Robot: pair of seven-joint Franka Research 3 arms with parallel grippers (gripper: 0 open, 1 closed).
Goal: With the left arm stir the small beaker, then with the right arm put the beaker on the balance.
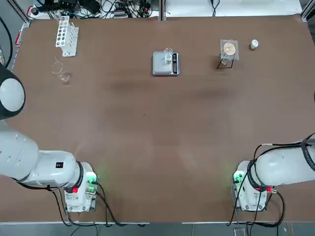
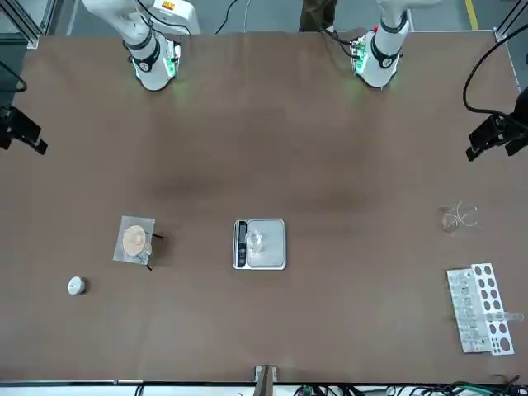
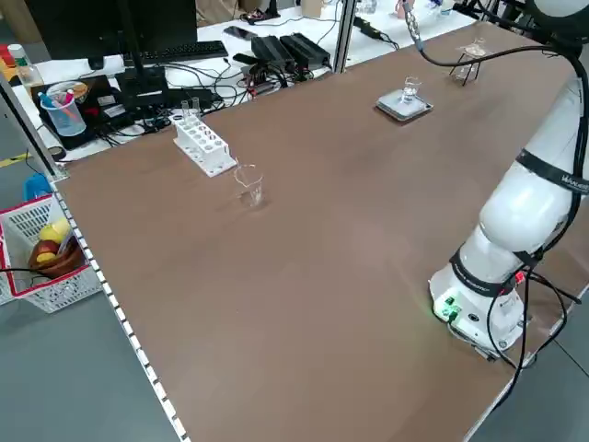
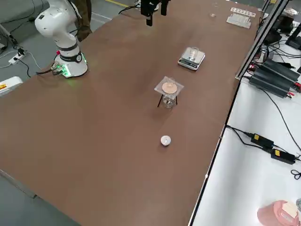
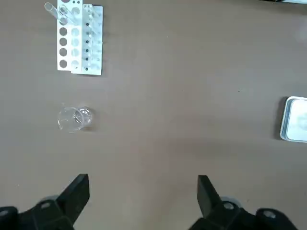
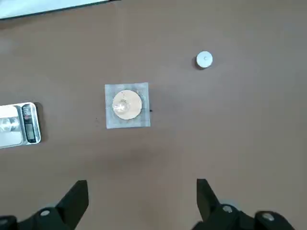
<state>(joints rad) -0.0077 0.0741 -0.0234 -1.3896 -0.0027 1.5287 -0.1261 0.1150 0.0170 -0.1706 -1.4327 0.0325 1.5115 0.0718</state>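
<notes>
The brown table (image 1: 147, 137) carries the left arm (image 1: 29, 162) and right arm (image 1: 285, 167), both drawn back high at their own sides, the left gripper (image 5: 143, 191) and right gripper (image 6: 142, 194) each hanging with fingers spread wide and empty. Mid-table at the far side sits the balance (image 1: 166, 63) with the small beaker (image 1: 168, 58) upright on its plate. The white test-tube rack (image 1: 66, 35) and a wider glass vessel with a rod (image 1: 63, 73) stand at the far left.
</notes>
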